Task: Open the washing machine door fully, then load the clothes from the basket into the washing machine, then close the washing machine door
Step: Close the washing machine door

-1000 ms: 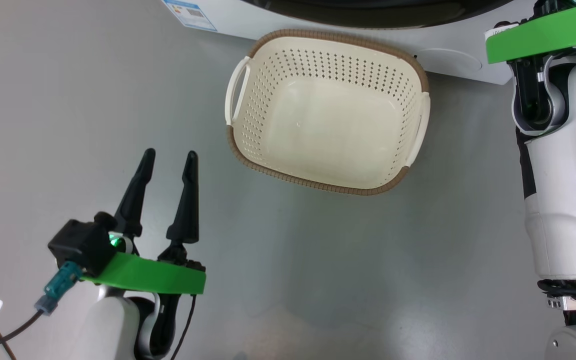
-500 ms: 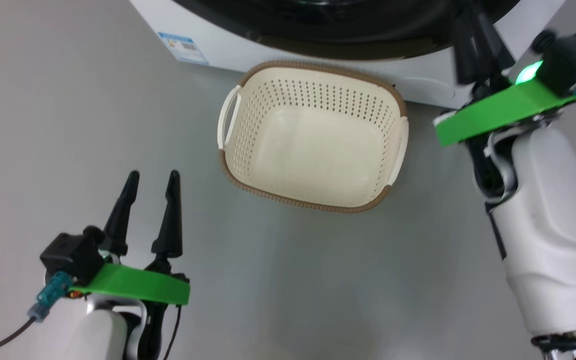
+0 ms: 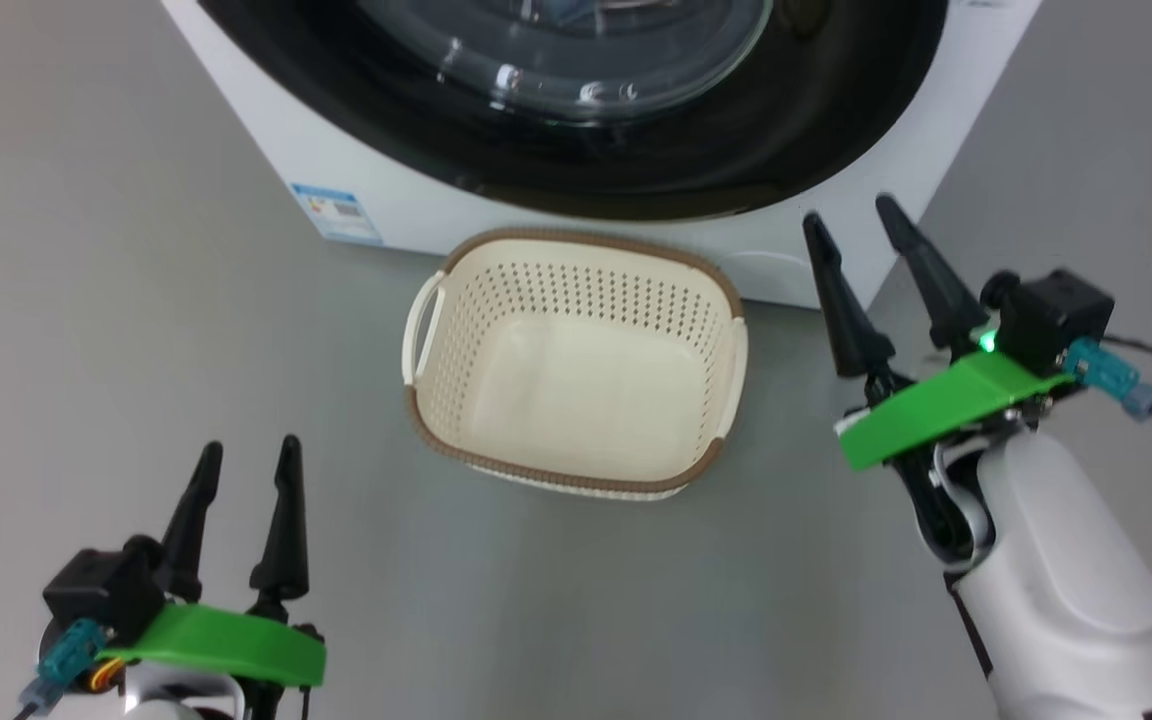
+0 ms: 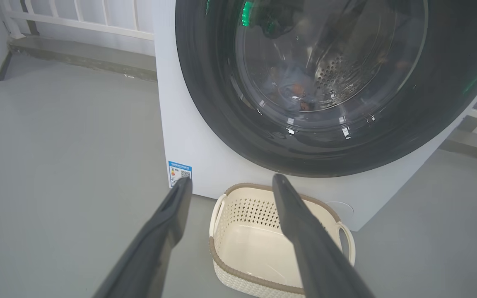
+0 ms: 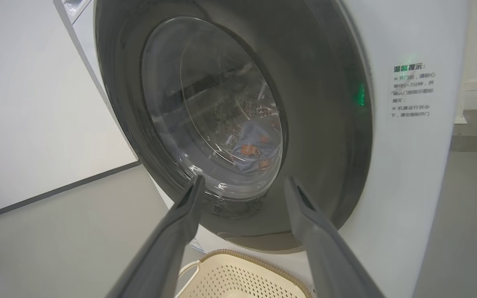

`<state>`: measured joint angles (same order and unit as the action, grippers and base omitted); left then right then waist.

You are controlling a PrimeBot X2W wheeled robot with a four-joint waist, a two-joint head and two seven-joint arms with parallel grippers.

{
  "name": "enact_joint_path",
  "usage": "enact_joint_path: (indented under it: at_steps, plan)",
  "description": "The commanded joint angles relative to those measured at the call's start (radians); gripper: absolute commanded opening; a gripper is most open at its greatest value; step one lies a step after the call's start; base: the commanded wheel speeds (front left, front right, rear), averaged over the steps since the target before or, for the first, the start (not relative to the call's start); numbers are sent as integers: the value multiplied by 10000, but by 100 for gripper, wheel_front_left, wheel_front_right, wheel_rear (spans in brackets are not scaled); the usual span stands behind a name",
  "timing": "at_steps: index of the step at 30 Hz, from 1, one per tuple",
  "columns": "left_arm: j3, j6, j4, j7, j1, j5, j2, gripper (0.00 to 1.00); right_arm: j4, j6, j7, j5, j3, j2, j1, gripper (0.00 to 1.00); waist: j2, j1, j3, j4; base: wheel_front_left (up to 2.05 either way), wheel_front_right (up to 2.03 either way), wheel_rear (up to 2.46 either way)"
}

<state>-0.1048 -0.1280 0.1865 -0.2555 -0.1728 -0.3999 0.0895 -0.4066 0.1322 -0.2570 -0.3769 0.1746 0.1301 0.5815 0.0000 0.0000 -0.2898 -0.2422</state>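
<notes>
Right pincer (image 3: 846, 210) has spread its two fingers (image 3: 840, 300) near one basket (image 3: 576, 290).

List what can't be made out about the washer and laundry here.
- Other laundry: both wrist views, glare on the washing machine door blurs everything beyond the blue printed garment.
- Blue label text: head view, too small.
- Washing machine top: head view, cut off by the upper edge.

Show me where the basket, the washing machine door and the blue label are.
basket (image 3: 576, 400): head view, its bare inner floor.
washing machine door (image 4: 333, 74): left wrist view, its glass centre.
blue label (image 3: 336, 212): head view, its middle.
</notes>
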Motion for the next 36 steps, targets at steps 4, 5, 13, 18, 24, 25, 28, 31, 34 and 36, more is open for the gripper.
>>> enact_joint_path:
  at_steps: [4,5,13,18,24,25,28,31,34,36]
  plan:
    - [434,-27,-234,-63,347,132,429,100,436,-15,-48,-168,89,-168,-960,100,0,0,835,583,0,0,0]
    - [423,-27,-252,-63,399,127,467,100,464,-15,-48,-199,98,-132,-1112,100,0,0,905,645,0,0,0]
    - [376,-27,-279,-63,703,98,751,100,762,-15,-48,-289,-197,28,-2116,100,0,0,1334,1167,0,0,0]
    - [467,-27,-267,-63,845,127,810,100,833,-15,-48,-268,-436,1,-2595,100,0,0,1537,1453,0,0,0]
    - [663,-27,-296,-63,1072,146,899,100,898,-15,-48,-197,-673,22,-3181,100,0,0,1722,1887,0,0,0]
    - [694,-27,-294,-63,1100,155,913,100,907,-15,-48,-190,-712,37,-3258,100,0,0,1758,1949,0,0,0]
    - [785,-27,-283,-63,1205,167,957,100,950,-15,-48,-164,-855,74,-3472,100,0,0,1858,2143,0,0,0]
    - [856,-27,-268,-63,1297,156,979,100,1017,-15,-48,-134,-1036,105,-3663,100,0,0,1931,2308,0,0,0]
    - [900,-27,-258,-63,1325,156,985,100,1083,-15,-48,-94,-1287,135,-3836,100,0,0,1963,2422,0,0,0]
    - [876,-27,-256,-63,1331,176,997,100,1110,-15,-48,-51,-1436,175,-3955,100,0,0,1995,2484,0,0,0]
